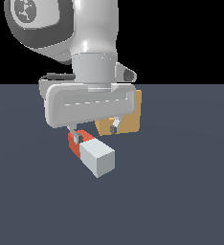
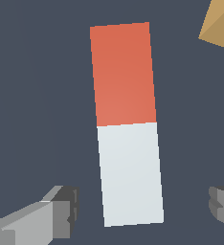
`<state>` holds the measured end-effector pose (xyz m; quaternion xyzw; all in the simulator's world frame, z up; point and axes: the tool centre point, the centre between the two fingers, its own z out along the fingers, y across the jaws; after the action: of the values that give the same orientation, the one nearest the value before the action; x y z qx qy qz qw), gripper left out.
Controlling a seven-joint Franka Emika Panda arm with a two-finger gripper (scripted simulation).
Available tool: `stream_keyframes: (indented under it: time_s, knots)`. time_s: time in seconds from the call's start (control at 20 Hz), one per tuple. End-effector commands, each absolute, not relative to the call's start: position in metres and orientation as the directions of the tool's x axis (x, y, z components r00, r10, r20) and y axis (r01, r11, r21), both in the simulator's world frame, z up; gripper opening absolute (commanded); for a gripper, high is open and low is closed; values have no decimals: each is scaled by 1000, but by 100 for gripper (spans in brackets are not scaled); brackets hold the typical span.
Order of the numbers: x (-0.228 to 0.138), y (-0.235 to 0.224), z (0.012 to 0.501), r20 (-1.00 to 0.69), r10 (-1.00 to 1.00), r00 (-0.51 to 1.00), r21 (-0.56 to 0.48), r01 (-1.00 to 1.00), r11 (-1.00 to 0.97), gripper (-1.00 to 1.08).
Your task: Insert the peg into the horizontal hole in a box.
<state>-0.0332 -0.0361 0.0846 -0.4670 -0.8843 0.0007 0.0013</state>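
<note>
The gripper [image 1: 94,132] hangs low over the floor with its jaws spread wide, holding nothing: in the wrist view one finger [image 2: 51,213] and the other sit on opposite sides of the peg [image 2: 127,124], each with clear dark floor between pad and bar. The spread looks chosen to straddle the peg across its narrow width, so that closing would pinch its long flat sides; I judge this the approach before the grasp, with lifting, turning and inserting all to come. The peg lies flat on the floor [image 1: 181,201], a square-section bar with crisp edges and smooth, matt faces, one half red-orange and the other pale grey-white. In the wrist view the fingers flank the pale half, near its end. In the exterior view the pale end points toward the camera and the red half tucks under the hand. Behind the hand stands the box [image 1: 130,117], a tan-orange block with flat, plain sides, largely hidden by the gripper body; only a corner shows in the wrist view. The hole is not visible in either picture, so which face carries it cannot be told. Box and peg are near each other but apart.
</note>
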Motion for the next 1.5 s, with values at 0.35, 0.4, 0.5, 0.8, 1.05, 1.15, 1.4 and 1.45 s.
stream_keyframes:
  time_s: [0.35, 0.4, 0.5, 0.8, 1.05, 1.15, 1.4, 1.45]
  knots:
    - [-34, -42, 75, 0, 782, -623, 0, 782, 623, 100]
    - [-34, -42, 75, 0, 781, -624, 0, 781, 624, 100]
    - [-34, -42, 75, 1, 784, -620, 0, 784, 620, 100]
    - [-35, -42, 59, 0, 783, -622, 0, 783, 622, 100]
    - [-35, -42, 35, 0, 781, -624, 0, 781, 624, 100]
    - [-35, -42, 29, 0, 781, -624, 0, 781, 624, 100]
    - [-34, -42, 25, 0, 781, -624, 0, 781, 624, -100]
    - [-34, -42, 25, 0, 781, -624, 0, 781, 624, -100]
